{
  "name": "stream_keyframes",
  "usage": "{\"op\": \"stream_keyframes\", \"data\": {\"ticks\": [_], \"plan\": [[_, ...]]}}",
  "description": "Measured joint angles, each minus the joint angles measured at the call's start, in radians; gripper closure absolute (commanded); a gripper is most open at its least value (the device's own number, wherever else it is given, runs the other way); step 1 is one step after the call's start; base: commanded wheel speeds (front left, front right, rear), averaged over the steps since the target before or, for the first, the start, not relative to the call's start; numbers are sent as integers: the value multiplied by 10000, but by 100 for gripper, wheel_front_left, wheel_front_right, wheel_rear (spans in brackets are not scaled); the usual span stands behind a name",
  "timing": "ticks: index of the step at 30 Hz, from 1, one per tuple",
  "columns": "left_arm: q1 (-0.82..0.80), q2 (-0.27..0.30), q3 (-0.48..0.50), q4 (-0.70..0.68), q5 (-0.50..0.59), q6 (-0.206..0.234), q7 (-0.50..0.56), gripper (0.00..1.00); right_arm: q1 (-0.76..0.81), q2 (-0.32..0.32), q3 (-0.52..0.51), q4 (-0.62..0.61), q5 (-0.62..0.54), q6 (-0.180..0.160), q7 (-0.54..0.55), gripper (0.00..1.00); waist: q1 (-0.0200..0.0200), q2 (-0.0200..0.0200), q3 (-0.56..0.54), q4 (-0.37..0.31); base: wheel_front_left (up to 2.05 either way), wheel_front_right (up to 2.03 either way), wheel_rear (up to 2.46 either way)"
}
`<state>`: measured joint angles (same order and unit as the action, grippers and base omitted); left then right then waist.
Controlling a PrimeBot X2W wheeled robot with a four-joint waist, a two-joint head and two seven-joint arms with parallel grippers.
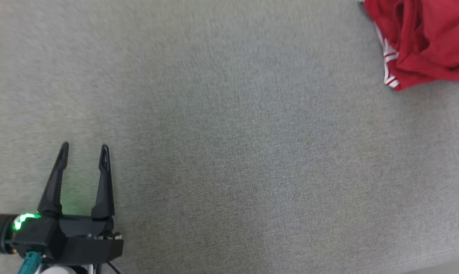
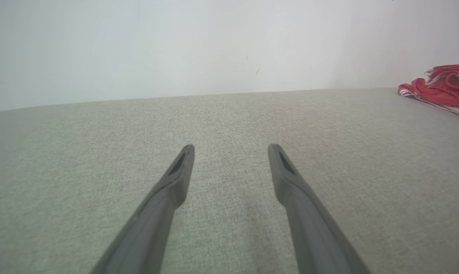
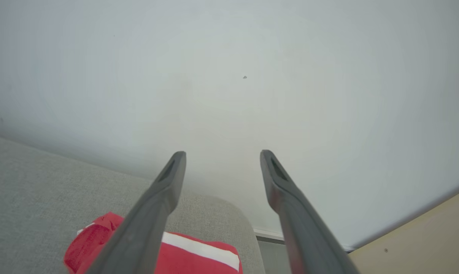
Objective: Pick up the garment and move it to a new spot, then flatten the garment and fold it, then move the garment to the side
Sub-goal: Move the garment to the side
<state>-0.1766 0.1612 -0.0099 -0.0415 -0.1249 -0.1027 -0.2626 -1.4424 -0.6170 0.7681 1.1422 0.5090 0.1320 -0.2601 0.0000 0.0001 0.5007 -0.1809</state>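
A grey woven table spreads across the head view. The left gripper sits at the lower left above the cloth, jaws apart with nothing between them and a green light glowing at its base. The red garment lies crumpled at the upper right corner, white stripes along its edge, well apart from that gripper.

In the left wrist view, the spread jaws point along the bare table towards a white wall; the garment is bunched at the far right.

In the right wrist view, the right gripper has its jaws apart and empty, hanging over the garment near the table's rounded corner, with a pale wooden panel at the lower right.
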Motion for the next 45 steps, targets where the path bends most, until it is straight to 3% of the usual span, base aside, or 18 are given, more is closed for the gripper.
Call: {"op": "stream_keyframes", "data": {"ticks": [8, 19, 31, 45], "plan": [[664, -280, 207, 278, -35, -4, 0, 0, 2856, 330, -2677, -2949, -723, -2, -15, 0, -1, -1, -1246, 277, 0, 0, 0], [1184, -533, 499, 604, -63, -38, 0, 0, 7573, 1950, -5735, -5891, -2301, -2, -15, 0, -2, -1, -2858, 680, 0, 0, 0], [1431, -711, 754, 915, -73, -115, 0, 0, 10837, 3499, -7049, -7900, -2780, -2, -17, 0, -2, -2, -3694, 966, 0, 0, 0], [1574, -863, 788, 1329, -73, -199, 0, 0, 13167, 4437, -7242, -9352, -3047, -2, -13, 0, -1, -2, -4235, 1327, 0, 0, 0]]}}
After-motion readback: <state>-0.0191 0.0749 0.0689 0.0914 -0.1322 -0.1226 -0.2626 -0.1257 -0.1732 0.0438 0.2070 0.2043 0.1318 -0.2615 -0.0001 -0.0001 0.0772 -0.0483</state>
